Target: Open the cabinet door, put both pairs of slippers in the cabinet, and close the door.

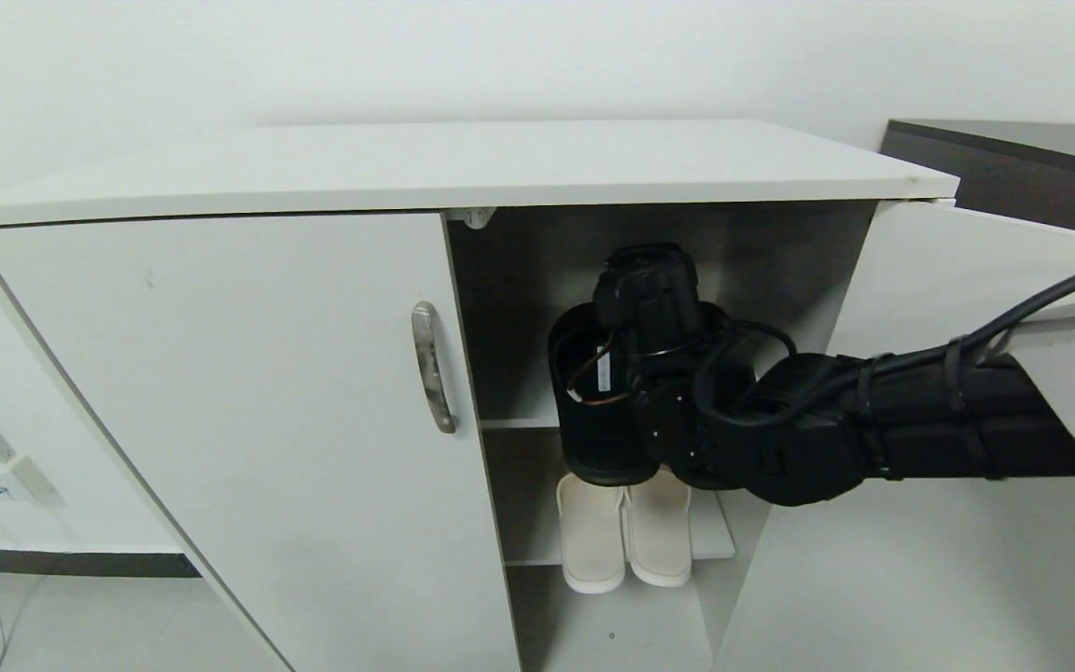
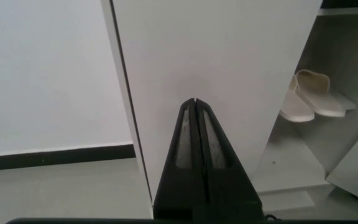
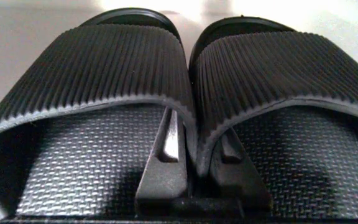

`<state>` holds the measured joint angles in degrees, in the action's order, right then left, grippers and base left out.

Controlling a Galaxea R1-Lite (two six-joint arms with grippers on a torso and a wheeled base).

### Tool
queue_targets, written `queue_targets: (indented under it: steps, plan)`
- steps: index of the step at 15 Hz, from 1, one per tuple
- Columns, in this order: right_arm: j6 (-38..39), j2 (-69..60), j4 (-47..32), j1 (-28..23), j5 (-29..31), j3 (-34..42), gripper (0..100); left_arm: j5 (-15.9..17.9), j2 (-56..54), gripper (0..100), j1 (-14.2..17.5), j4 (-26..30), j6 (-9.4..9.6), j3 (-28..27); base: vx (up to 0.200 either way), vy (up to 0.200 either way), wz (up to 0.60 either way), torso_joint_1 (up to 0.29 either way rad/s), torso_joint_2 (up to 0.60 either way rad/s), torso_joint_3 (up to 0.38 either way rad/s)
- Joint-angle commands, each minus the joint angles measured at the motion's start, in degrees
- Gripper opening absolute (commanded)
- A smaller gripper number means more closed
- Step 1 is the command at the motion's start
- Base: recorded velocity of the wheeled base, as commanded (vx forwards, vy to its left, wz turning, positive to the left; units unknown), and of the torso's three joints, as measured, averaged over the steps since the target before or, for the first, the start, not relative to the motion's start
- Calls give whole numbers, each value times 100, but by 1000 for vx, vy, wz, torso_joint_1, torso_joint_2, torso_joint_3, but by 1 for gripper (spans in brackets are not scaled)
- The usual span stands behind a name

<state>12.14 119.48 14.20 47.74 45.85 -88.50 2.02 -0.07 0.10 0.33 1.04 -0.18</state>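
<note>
**Black slippers held in the open cabinet, white pair on the lower shelf**

The cabinet [image 1: 463,168] is white, with its left door [image 1: 220,392] shut and a metal handle [image 1: 433,366] near that door's inner edge. The right door [image 1: 920,579] is swung wide open, showing the right half of the cabinet.

The right arm reaches into this opening with the black slippers [image 1: 593,439]. In the right wrist view, the right gripper [image 3: 197,134] has one finger inside each black slipper [image 3: 104,68]. It pinches the two adjoining strap walls together, so the pair is held side by side. In the head view the pair sits at the height of the upper shelf [image 1: 519,423], and its near ends hang lower than that shelf's front edge. I cannot tell whether it rests on the shelf.

The white slippers [image 1: 626,541] lie side by side on the lower shelf [image 1: 715,541], just below the black pair. Their near ends stick out over the shelf's front edge.

The left gripper [image 2: 194,106] has its fingers pressed together and holds nothing. It points at the face of the shut left door [image 2: 229,56]. The white slippers [image 2: 312,96] show past that door's edge.
</note>
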Motion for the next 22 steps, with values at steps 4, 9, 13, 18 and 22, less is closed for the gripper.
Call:
queue_targets:
  steps: [4,9,13,18,22]
  plan:
    - [262,699,-1069,-239,-357,-1494,0,0,7,0,-1,2,2,1,0,0,0,0,0,0]
    - [254,1156,-1192,-414,-322,-2189,0,0,7,0,-1,2,2,1,0,0,0,0,0,0]
    - [174,1174,-1157,-414,-305,-2180,0,0,7,0,-1,2,2,1,0,0,0,0,0,0]
    - [183,910,-1165,-371,-305,-1881,100,0,7,0,-1,2,2,1,0,0,0,0,0,0]
    - [183,172,-902,-107,-278,-976,100,0,7,0,-1,2,2,1,0,0,0,0,0,0]
